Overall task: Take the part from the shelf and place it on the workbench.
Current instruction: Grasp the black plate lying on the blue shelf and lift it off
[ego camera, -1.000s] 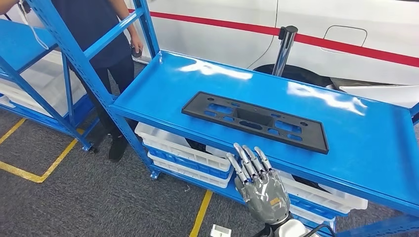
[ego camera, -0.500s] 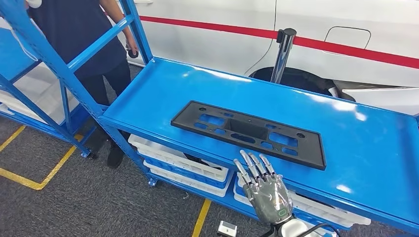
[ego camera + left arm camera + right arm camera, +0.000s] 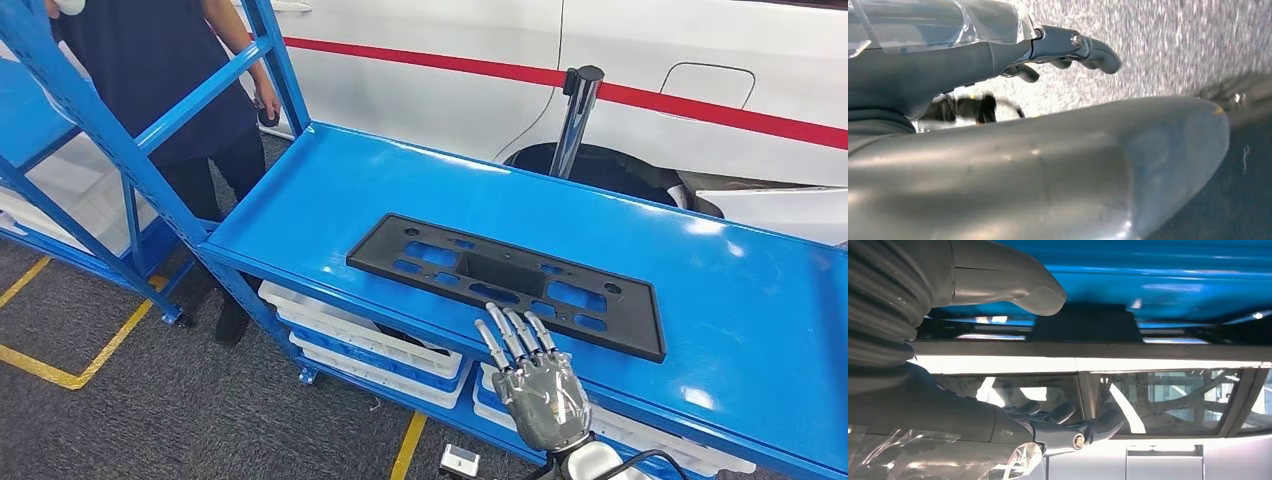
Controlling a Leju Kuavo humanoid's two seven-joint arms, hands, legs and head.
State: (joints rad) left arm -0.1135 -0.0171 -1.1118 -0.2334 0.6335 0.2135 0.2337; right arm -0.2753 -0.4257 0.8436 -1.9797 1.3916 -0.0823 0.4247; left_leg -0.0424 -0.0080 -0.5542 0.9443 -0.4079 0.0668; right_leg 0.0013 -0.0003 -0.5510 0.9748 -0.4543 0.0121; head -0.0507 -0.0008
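Part [image 3: 505,283] flat on shelf [image 3: 330,190]; crates [image 3: 360,335] beneath.

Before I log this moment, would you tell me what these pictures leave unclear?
- Head view: white bins under the blue metal shelf; the shelf hides their contents.
- Head view: right hand seen from behind, palm side hidden.
- Left wrist view: left hand partly blocked by its own grey thumb; grey floor blurred.

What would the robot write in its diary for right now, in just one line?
phase: reaching | right robot hand: open, near shelf edge, holding nothing | black part: flat on blue shelf, untouched | person: standing beside shelf
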